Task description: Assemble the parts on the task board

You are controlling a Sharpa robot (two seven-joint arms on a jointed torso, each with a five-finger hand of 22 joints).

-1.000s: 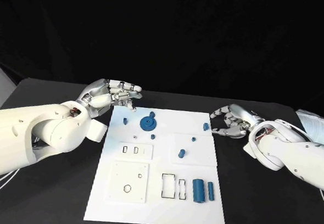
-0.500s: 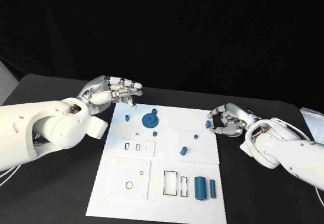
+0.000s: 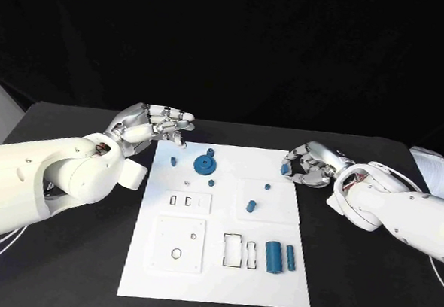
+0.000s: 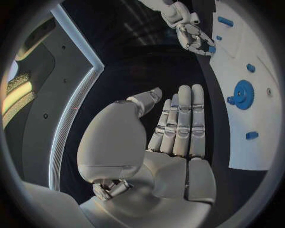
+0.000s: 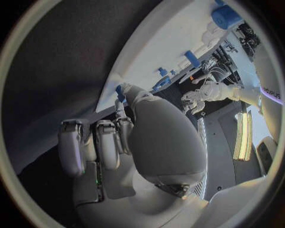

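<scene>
- White task board (image 3: pixel 218 274) lies mid-counter (image 3: pixel 380 294); blue gear (image 3: pixel 205 166) sits near its far edge.
- Left hand (image 3: pixel 158 125) hovers off the board's far-left corner, fingers (image 4: pixel 181 121) straight, together, holding nothing.
- Right hand (image 3: pixel 310 164) has closed in since a second ago; fingers curl at a small blue part (image 3: pixel 284 169) on the far-right edge, hold unclear.

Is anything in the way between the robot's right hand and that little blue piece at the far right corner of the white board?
Nothing visible. The right hand is already at the small blue piece on the white task board, its fingertips right beside it.
</scene>
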